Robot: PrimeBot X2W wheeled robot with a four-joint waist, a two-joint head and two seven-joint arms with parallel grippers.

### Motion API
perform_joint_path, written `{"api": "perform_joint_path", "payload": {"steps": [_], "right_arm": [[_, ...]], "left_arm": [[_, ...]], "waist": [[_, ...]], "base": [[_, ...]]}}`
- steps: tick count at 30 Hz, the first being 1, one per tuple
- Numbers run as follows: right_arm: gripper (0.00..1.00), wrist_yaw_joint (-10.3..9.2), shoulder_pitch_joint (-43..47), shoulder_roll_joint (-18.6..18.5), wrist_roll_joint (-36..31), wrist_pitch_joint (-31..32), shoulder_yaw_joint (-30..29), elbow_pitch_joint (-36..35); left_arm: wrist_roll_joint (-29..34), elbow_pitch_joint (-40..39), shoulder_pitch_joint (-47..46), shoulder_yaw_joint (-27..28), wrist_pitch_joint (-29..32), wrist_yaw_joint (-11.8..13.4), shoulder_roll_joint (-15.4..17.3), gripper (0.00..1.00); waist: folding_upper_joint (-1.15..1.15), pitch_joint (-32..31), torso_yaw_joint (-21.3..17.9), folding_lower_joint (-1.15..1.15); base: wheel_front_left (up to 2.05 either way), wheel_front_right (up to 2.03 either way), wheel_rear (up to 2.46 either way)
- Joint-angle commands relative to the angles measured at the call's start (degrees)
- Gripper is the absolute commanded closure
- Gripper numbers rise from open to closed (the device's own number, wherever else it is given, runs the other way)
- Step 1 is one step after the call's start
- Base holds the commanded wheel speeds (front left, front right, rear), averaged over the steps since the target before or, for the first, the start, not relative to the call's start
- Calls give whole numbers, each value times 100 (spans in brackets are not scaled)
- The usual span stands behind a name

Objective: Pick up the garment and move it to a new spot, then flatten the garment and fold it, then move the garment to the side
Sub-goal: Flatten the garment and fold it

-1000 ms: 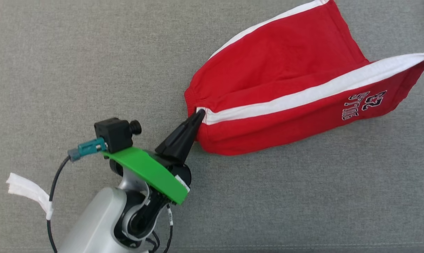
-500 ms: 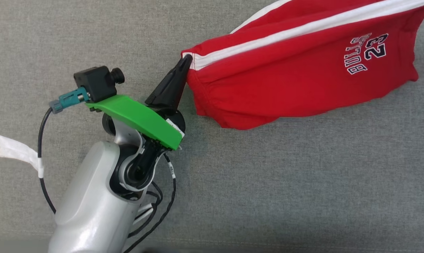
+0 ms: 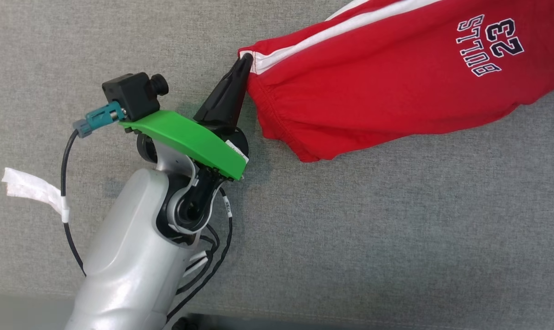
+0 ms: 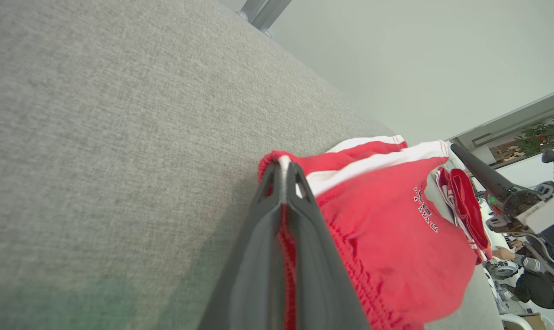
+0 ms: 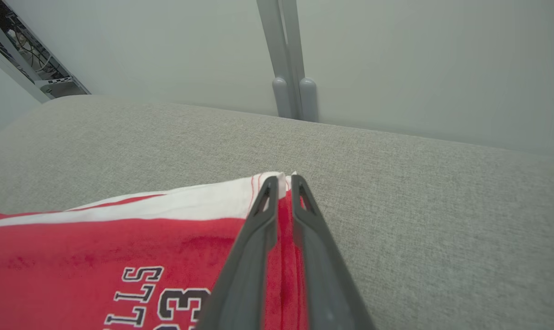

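Red shorts (image 3: pixel 387 82) span the head view's upper right. The left gripper (image 3: pixel 243 62) is clamped on the waistband corner and the right gripper (image 5: pixel 284 179) is pinched on the leg hem. Lower both ends level and taut.

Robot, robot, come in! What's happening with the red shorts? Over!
Left gripper shut on waistband corner. Right gripper shut on far corner. Red shorts slung between them. Another red garment nearby.

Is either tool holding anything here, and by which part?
Both hold the red fabric shorts with white side stripes: the left tool pinches the waistband corner at the stripe, the right tool the leg-hem corner at the stripe.
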Motion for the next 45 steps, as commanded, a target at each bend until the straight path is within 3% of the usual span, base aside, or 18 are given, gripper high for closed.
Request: {"api": "perform_joint_path", "payload": {"steps": [1, 2, 3, 4, 5, 13, 19, 26, 36, 41, 45], "right_arm": [[0, 1, -99, 17, 40, -86, 88, 76], [0, 1, -137, 24, 54, -140, 136, 124], [0, 1, -173, 32, 58, -239, 167, 192], [0, 1, -189, 38, 51, -335, 196, 239], [0, 2, -195, 50, 51, -444, 248, 287], [0, 1, 232, 186, 102, -1438, 696, 311], [0, 1, 788, 517, 117, -1877, 859, 355], [0, 1, 1513, 1093, -148, -1944, 562, 352], [0, 2, 2636, 1711, -441, -1948, -122, 358], [0, 2, 3006, 1748, -449, -1945, -315, 426], [0, 2, 2950, 1626, -249, -1904, -126, 617]], "left_arm": [[25, 46, -93, -9, -56, -40, -19, 88], [44, 72, -92, -20, -83, -47, -25, 80], [58, 106, -81, -24, -104, -37, -25, 57], [124, 124, -83, -31, -159, -25, -4, 3], [166, 138, -68, -24, -227, -22, 4, 0], [899, 159, 326, -35, -1099, 181, 254, 0], [2008, 209, 828, -164, -1722, 676, 560, 0], [3037, -209, 1781, 267, -1802, 1115, 440, 0], [4230, -898, 3123, 807, -1802, 992, -36, 0], [4526, -954, 3476, 830, -1802, 916, -215, 0], [4670, -987, 3598, 743, -1802, 868, -290, 0]], "waist": [[0, 2, 22, 0], [0, -6, 22, 0], [0, -21, 17, 0], [0, -40, 10, 0], [0, -71, -2, 0], [0, -555, -229, 0], [0, -1116, -399, 0], [0, -1779, -540, 0], [0, -2327, -457, 0], [0, -2392, -234, 0], [0, -2319, -42, 0]], "base": [[0, 0, 0], [0, 0, 0], [0, 0, 0], [0, 0, 0], [0, 0, 0], [0, 0, 0], [0, 0, 0], [0, 0, 0], [0, 0, 0], [0, 0, 0], [0, 0, 0]]}}
